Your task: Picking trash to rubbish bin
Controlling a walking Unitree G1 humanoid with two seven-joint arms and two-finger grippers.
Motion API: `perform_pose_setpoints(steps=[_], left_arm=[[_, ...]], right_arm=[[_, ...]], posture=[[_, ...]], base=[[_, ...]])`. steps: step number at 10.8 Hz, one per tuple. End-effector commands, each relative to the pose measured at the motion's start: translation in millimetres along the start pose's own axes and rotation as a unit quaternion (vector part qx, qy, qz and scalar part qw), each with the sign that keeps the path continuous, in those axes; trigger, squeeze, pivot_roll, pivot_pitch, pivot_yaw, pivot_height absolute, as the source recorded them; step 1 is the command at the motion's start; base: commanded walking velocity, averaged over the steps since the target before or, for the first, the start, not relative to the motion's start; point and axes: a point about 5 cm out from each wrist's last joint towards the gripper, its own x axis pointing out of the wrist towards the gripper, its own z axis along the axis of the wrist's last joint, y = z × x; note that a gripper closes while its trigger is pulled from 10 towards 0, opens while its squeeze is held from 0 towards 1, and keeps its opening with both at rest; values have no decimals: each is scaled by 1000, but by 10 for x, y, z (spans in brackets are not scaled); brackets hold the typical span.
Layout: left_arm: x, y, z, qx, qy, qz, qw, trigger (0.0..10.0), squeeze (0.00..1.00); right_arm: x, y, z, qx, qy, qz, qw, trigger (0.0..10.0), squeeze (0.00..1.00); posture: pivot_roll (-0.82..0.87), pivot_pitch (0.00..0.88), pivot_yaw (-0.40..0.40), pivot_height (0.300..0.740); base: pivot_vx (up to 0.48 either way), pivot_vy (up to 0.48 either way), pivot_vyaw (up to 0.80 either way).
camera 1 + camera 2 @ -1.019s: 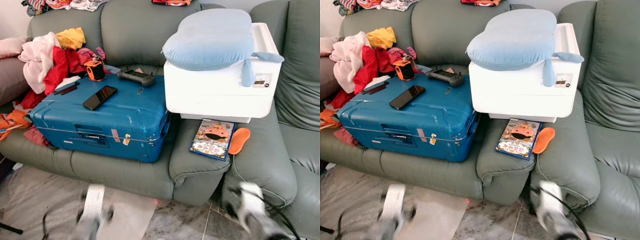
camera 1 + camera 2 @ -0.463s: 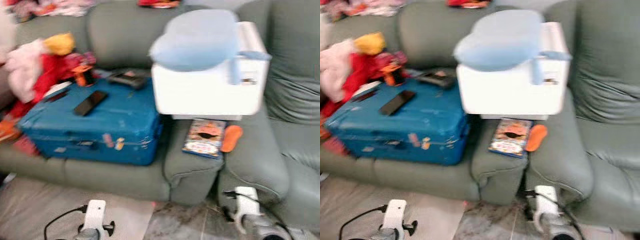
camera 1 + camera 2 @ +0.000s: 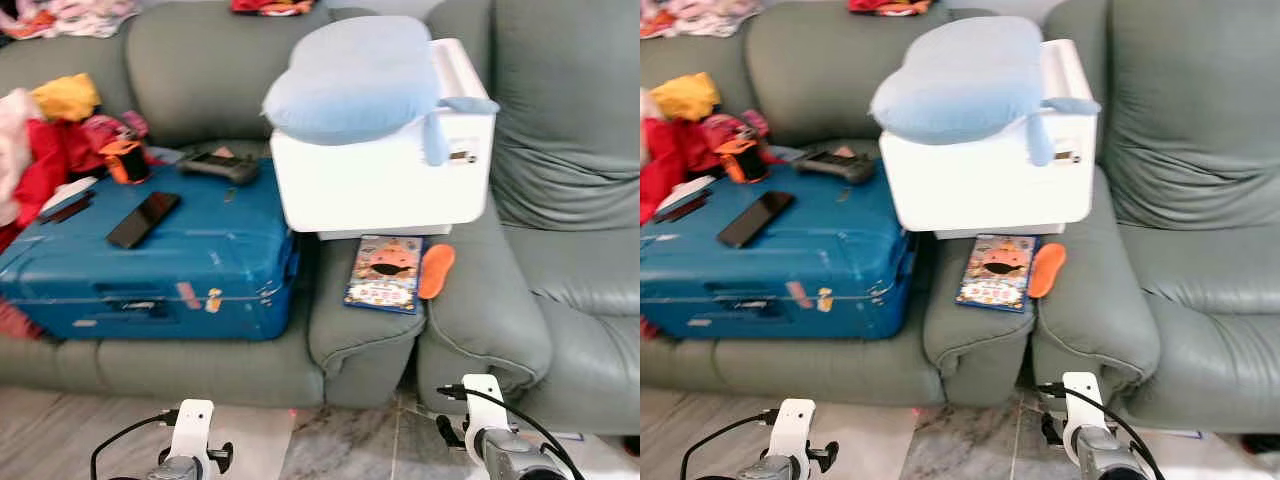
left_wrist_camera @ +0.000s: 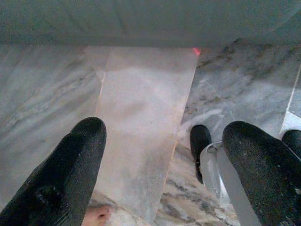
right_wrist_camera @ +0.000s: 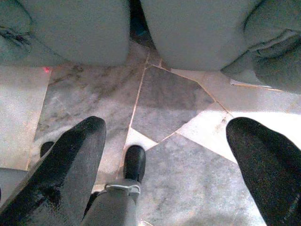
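Note:
My left gripper (image 4: 164, 132) hangs low over the marble floor (image 4: 51, 84) in front of the sofa, open, with nothing between its black fingers (image 4: 70, 165). My right gripper (image 5: 168, 125) also hangs open and empty above the floor tiles (image 5: 169, 99), near the gap between two sofa sections. A small red spot (image 4: 196, 50) lies on the floor at the sofa base. On the sofa seat lie a picture book (image 3: 385, 273) and an orange insole-shaped piece (image 3: 436, 271).
A grey-green sofa (image 3: 360, 340) spans the view. On it sit a blue suitcase (image 3: 150, 265) carrying a phone (image 3: 144, 219) and a controller (image 3: 218, 167), and a white printer (image 3: 385, 180) under a blue pillow (image 3: 350, 75). Clothes (image 3: 45, 150) pile at the left.
The camera has swung to the right, so the whole sofa scene sits further left. Both arms, blurred a second ago, now hang still and sharp at the lower edge.

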Motion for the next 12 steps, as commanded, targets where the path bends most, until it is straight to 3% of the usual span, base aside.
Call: perform_pose_setpoints(steps=[1, 3, 11, 12], left_arm=[[-3, 38, 3, 0, 2, 1, 1000, 10000, 0], [-4, 29, -2, 1, 2, -2, 1000, 10000, 0], [-10, -8, -74, 1, 6, -11, 1000, 10000, 0], [-11, -5, -77, 7, 9, -12, 1000, 10000, 0]], right_arm=[[0, 19, -21, -5, 4, 5, 1000, 10000, 0], [-3, 7, -45, -10, 6, 4, 1000, 10000, 0], [-14, -19, -123, -51, 17, 6, 999, 10000, 0], [-14, -17, -131, -56, 18, 7, 998, 10000, 0]], posture=[[37, 0, 91, 740], [38, 0, 89, 740], [29, 0, 83, 740], [31, 0, 82, 740]], base=[[0, 0, -644], [0, 0, -612], [0, 0, 0], [0, 412, 0]])
